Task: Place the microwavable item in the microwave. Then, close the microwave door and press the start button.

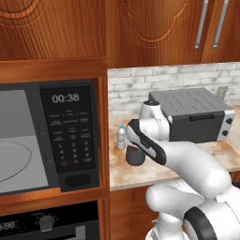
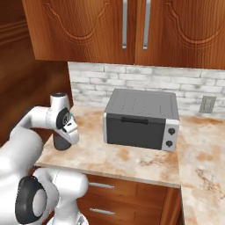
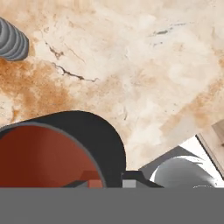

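Note:
The microwavable item, a squat dark mug [image 1: 136,158] with a reddish-brown inside, stands on the marbled counter [image 1: 187,161] just right of the microwave. My gripper [image 1: 135,149] comes down on it from above. In the hand view my gripper [image 3: 109,180] is shut on the mug [image 3: 100,140], one tip inside the rim and one outside. From the right, the hand [image 2: 66,127] covers the mug's top [image 2: 60,143]. The microwave [image 1: 70,133] shows its grey cavity, its turntable [image 1: 11,161] and a lit keypad. The microwave door is out of view.
A small clear water bottle [image 1: 121,137] stands close behind the mug on its left; its ribbed side [image 3: 11,41] edges the hand view. A grey toaster oven [image 2: 140,118] sits on the counter to the right. An oven with knobs [image 1: 47,222] lies below the microwave. Wooden cabinets hang overhead.

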Available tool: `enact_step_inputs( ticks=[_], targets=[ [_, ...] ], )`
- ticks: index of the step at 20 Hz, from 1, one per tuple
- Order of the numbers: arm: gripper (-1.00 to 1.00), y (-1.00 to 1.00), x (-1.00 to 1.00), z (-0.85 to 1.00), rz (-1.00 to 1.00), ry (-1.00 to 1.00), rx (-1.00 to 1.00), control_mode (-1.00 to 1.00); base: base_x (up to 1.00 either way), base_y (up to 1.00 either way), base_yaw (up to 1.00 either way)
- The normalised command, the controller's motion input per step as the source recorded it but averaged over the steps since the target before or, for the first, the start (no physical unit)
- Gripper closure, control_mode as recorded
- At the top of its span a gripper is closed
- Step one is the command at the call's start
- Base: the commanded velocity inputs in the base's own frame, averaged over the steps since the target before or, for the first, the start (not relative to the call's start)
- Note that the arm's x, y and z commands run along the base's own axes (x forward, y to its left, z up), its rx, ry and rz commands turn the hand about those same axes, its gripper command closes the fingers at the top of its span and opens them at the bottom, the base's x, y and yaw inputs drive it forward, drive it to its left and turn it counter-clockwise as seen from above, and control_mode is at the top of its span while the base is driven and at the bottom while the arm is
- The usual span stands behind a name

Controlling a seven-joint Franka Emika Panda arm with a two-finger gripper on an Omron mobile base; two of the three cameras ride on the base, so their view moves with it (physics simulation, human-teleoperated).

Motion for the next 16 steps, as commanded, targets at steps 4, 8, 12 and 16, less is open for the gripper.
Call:
enact_step_inputs(
  ticks=[4,8,12,16],
  targets=[
    [1.00,-0.60,-0.95,1.00,-0.05,-0.14,0.01,-1.00,0.00,0.00,0.00],
    [1.00,-0.62,-0.77,0.97,-0.01,-0.10,0.03,-1.00,0.00,0.00,0.00],
    [1.00,-0.18,-0.29,0.54,-0.09,-0.01,0.02,-1.00,0.00,0.00,0.00],
    [1.00,0.10,0.02,0.10,-0.11,0.07,0.00,-1.00,0.00,0.00,0.00]
  ],
)
